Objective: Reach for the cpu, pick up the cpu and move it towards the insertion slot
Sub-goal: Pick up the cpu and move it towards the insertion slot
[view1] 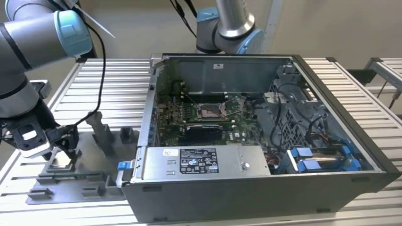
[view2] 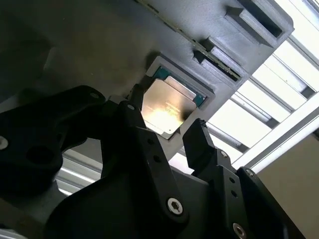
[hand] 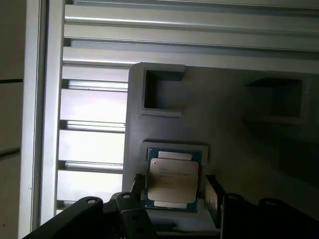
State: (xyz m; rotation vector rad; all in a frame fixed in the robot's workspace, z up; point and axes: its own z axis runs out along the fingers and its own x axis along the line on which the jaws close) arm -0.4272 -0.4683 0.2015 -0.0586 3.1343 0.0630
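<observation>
The cpu (hand: 173, 180) is a small square chip with a pale metal top, lying in a recess of the grey fixture plate (hand: 224, 124). My gripper (hand: 174, 191) is open just above it, one dark finger on each side of the chip, with small gaps to its edges. The second wrist view shows the same: the cpu (view2: 167, 107) lies between the black fingers (view2: 199, 144). In the exterior view, the gripper (view1: 60, 153) hangs over the fixture plate (view1: 82, 188) at the exterior view's left. The insertion slot (view1: 209, 111) sits on the green board inside the open computer case.
The open computer case (view1: 264, 188) takes up the middle of the slatted metal table (view1: 107, 80), with a labelled silver box (view1: 201, 162) along its near side. Grey fixture posts (view1: 103, 134) stand between gripper and case. A second arm's base (view1: 229, 26) rises behind the case.
</observation>
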